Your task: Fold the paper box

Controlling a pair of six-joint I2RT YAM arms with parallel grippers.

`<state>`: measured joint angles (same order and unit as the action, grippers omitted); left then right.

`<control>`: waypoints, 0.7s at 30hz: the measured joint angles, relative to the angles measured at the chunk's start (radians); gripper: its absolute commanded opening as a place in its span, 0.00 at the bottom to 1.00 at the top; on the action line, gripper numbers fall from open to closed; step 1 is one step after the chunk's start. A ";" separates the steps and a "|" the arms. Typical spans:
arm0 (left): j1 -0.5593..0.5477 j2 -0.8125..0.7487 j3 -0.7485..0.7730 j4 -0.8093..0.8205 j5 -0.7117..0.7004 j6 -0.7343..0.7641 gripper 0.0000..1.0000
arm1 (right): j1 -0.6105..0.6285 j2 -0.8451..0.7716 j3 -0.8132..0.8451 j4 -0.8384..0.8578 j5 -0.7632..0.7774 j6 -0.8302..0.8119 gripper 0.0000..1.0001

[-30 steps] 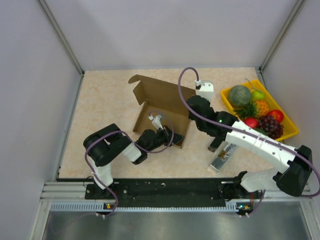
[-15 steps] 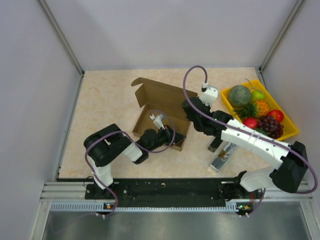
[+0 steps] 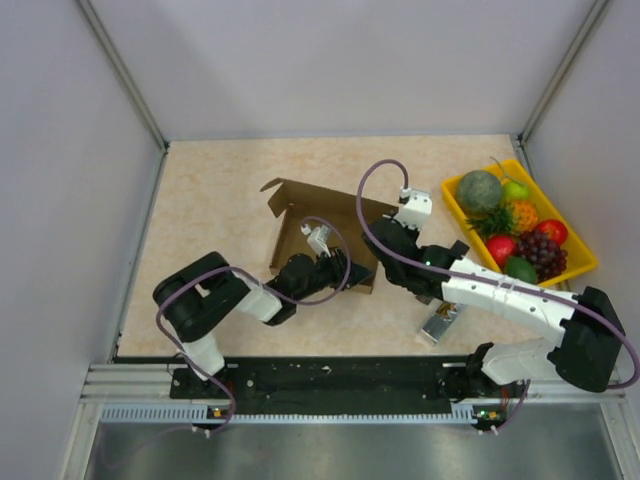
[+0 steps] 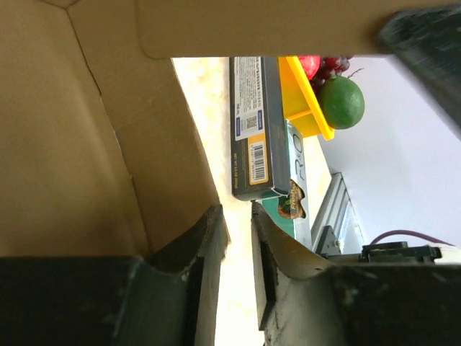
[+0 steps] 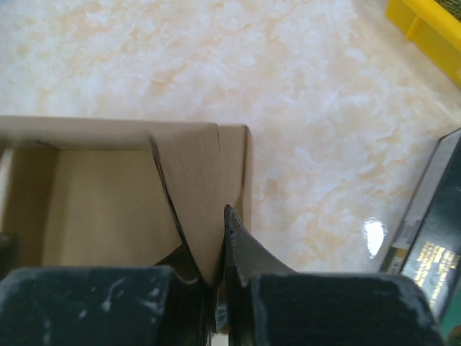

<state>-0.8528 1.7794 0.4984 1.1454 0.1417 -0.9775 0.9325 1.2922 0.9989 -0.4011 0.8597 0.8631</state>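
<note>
Top view: the paper box (image 3: 322,215), plain brown cardboard, partly erected, sits on the beige marbled table (image 3: 215,200) at centre, between the two arms. One flap stands up at its far left corner.

Left gripper (image 3: 352,272): it lies low at the near right corner of the box. In the left wrist view its fingers (image 4: 205,252) are parted by a narrow gap through which bare table shows. A cardboard wall ends just beside the left finger, and whether they touch cannot be told.

Right gripper (image 5: 215,241): it reaches in from the right side of the box. Its jaws are pressed together on an upright corner flap of the box, which passes between the two dark fingers (image 5: 241,249).

A dark rectangular carton (image 4: 252,130) with a barcode label lies on the table to the right of the box, apart from it.

A yellow fruit tray (image 3: 583,262) stands at the far right, holding red grapes (image 3: 540,250), a green round fruit (image 4: 342,101) and other fruit, well apart from the box.
</note>
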 measured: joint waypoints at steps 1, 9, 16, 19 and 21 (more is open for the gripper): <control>0.000 -0.020 0.001 -0.024 0.002 0.016 0.37 | 0.003 -0.008 -0.027 0.022 0.005 -0.024 0.00; 0.063 -0.415 0.004 -0.368 0.043 0.181 0.52 | 0.008 -0.005 -0.125 0.117 0.026 -0.201 0.00; 0.106 -0.866 0.050 -0.791 -0.078 0.381 0.61 | 0.007 0.002 -0.129 0.155 0.034 -0.294 0.00; 0.129 -0.995 0.088 -1.024 -0.156 0.443 0.68 | 0.007 0.008 -0.129 0.156 0.035 -0.303 0.00; 0.179 -1.033 0.110 -1.151 -0.207 0.470 0.68 | 0.007 0.008 -0.129 0.156 0.034 -0.304 0.00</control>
<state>-0.6739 0.7464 0.6086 -0.0055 -0.0654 -0.5072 0.9394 1.3006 0.8703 -0.2451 0.8940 0.5591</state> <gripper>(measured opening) 0.667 0.007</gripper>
